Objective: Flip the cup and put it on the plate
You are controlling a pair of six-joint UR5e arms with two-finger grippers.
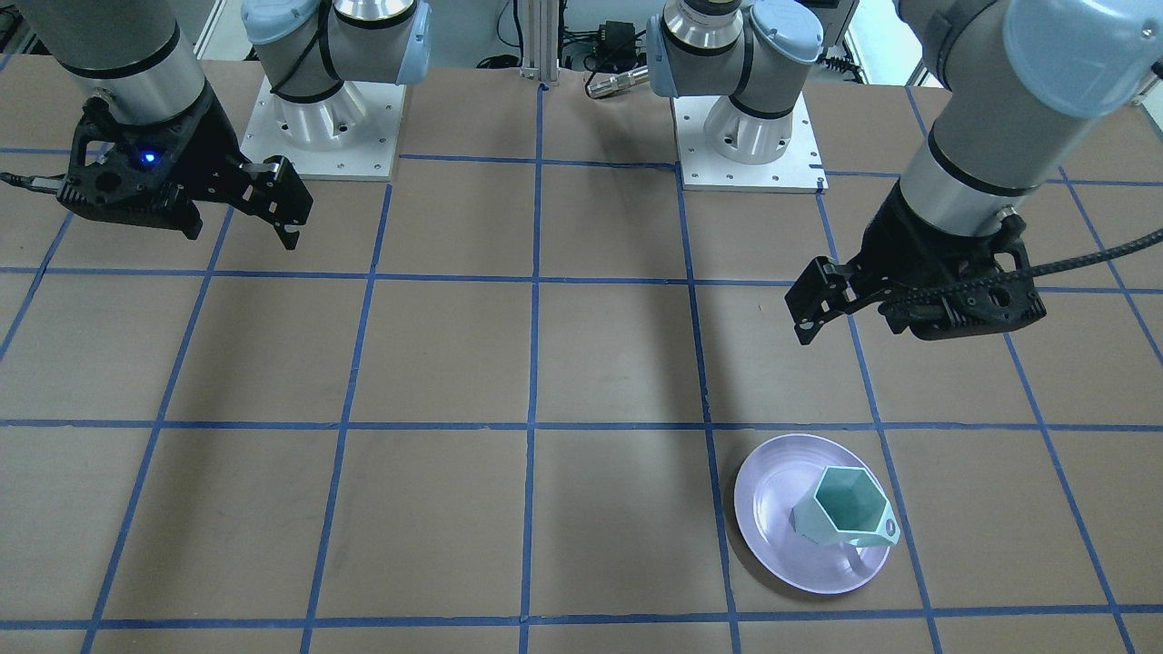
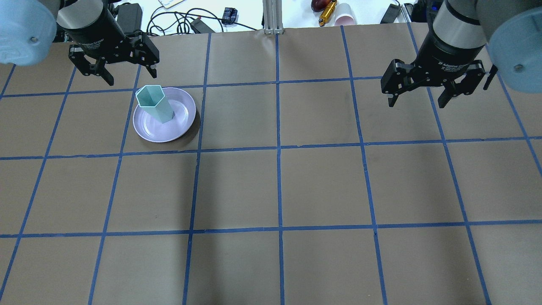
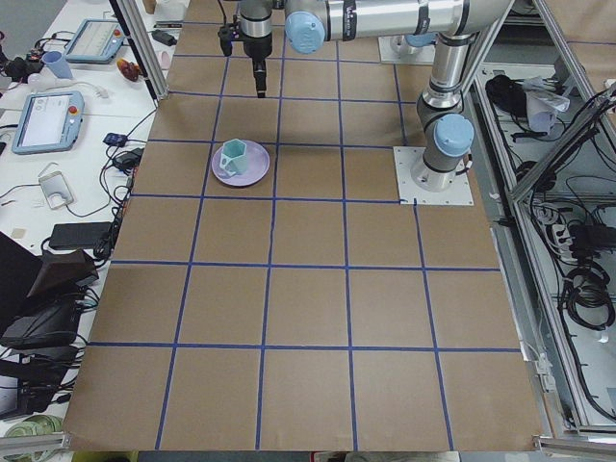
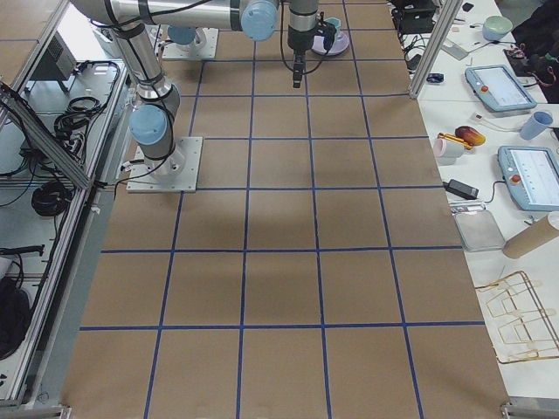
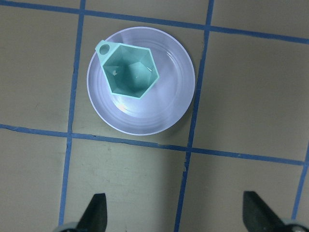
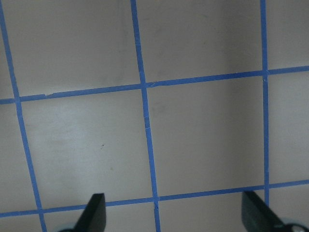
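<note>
Mint cup [image 5: 129, 71] upright, seemingly off-centre, on lavender plate [image 5: 170, 104]

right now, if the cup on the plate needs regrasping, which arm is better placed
Left. The left gripper, open, hangs close to the plate, with the upright cup in its wrist view; the right gripper is far across the table.

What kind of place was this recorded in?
Probably a robotics lab workcell: two arms bolted to a table gridded with blue tape, toy drawing boards on a side bench, loose cables alongside.
</note>
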